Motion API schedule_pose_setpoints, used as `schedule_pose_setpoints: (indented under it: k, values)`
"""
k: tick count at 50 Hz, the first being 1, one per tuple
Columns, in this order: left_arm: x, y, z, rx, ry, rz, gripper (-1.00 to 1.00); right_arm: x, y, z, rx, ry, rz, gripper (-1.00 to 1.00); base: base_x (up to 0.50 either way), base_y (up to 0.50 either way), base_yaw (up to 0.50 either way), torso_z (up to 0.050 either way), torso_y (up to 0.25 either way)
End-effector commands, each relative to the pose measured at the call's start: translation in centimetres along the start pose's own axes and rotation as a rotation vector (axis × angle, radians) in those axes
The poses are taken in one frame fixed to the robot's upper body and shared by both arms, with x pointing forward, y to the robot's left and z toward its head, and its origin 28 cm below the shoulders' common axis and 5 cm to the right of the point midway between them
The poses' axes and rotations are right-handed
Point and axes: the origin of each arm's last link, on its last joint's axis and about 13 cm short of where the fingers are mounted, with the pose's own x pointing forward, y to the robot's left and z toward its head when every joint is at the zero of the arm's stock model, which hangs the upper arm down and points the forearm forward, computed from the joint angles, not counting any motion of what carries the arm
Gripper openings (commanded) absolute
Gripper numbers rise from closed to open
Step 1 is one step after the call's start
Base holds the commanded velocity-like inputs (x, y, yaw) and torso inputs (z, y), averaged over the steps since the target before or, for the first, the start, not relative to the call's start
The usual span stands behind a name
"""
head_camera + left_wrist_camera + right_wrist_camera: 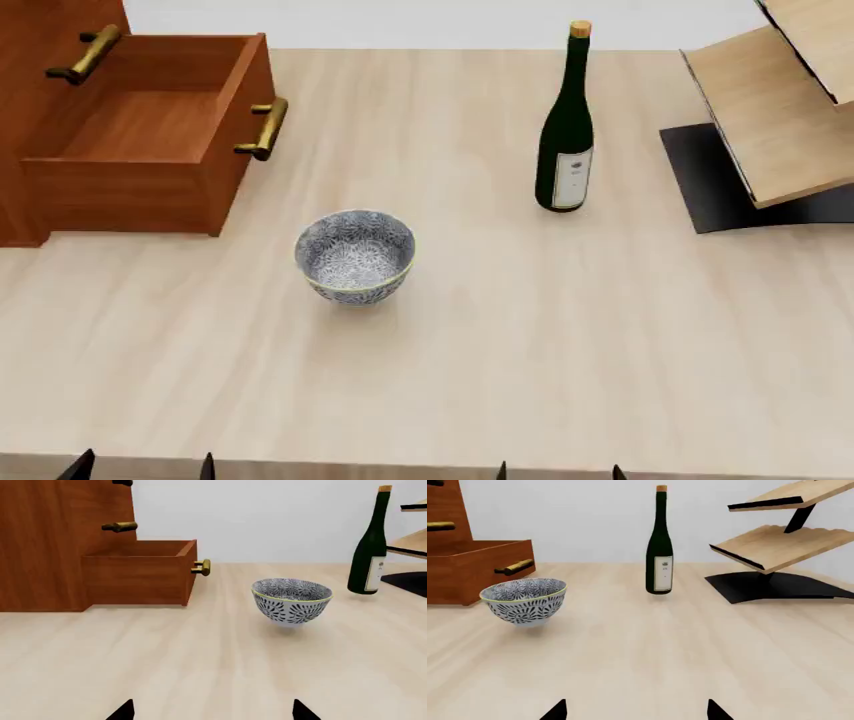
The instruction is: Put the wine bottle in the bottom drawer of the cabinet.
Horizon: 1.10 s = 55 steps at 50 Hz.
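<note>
While upright, wine bottle (567,130) stands well beyond right hand (561,472).

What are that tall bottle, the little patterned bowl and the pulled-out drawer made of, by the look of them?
The wine bottle looks like dark green glass, glossy, with a white paper-like label and a tan, cork-like top. The bowl seems glazed ceramic: white with a dense dark blue pattern and a yellowish rim. The bottom drawer looks like reddish-brown wood with visible grain, and its handle like polished brass.

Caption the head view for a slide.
Wine bottle upright on the table, bowl nearby, bottom drawer open, neither gripper near it.
</note>
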Motion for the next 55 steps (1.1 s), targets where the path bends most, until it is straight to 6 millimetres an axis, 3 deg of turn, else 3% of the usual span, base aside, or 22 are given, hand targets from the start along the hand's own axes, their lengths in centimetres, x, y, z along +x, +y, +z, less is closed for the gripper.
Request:
schedule_pose_setpoints:
  k: [1,15,55]
  values:
    - [0.00,0.01,0.00,0.000,0.000,0.000,1.00,0.00,0.03,0.00,0.000,0.000,0.000,1.00,0.00,0.00,0.00,0.000,0.000]
    - [-0.05,0.12,0.06,0.024,-0.014,0.015,1.00,0.28,0.18,-0.16,-0.020,0.004,-0.003,1.00,0.00,0.00,0.00,0.001,0.000]
    - [0.02,0.19,0.06,0.017,-0.015,0.021,1.00,0.28,0.27,-0.10,-0.047,-0.007,-0.001,1.00,0.00,0.00,0.00,0.050,-0.032]
